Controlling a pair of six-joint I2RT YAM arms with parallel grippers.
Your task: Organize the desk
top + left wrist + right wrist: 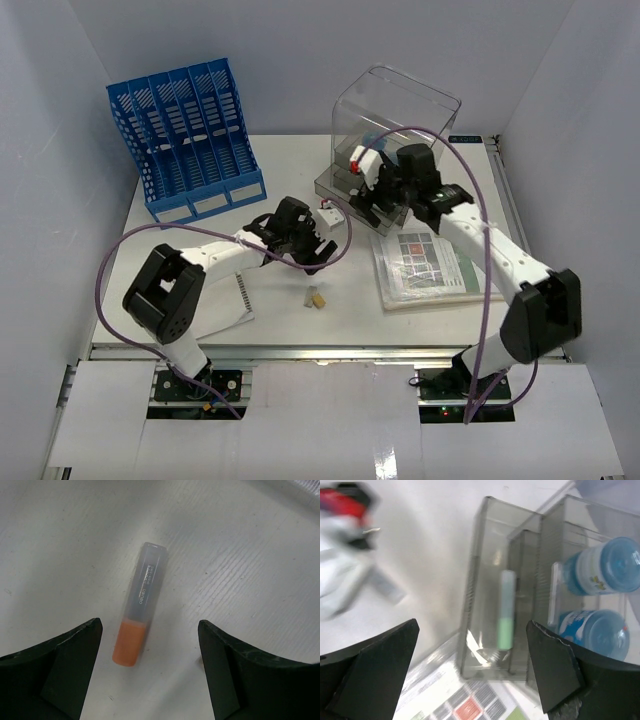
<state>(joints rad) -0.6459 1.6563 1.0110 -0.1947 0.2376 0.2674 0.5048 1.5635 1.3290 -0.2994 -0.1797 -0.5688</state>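
The desk (290, 160) is a white tabletop. An orange highlighter (140, 605) lies flat on it, its orange end towards my left gripper (149, 642), which hovers open just above with a finger on either side. In the top view the left gripper (308, 250) covers this pen. My right gripper (472, 630) is open over the pulled-out drawer (492, 595) of the clear plastic box (400, 110). A green highlighter (506, 610) lies in that drawer, free of the fingers. From above, the right gripper (372, 195) sits at the box's front.
A blue file rack (190, 135) stands at the back left. A printed booklet (425, 265) lies right of centre, a small yellowish item (316, 297) near the front middle, and a notepad (225, 300) under the left arm. Blue rolls (605, 570) sit inside the box.
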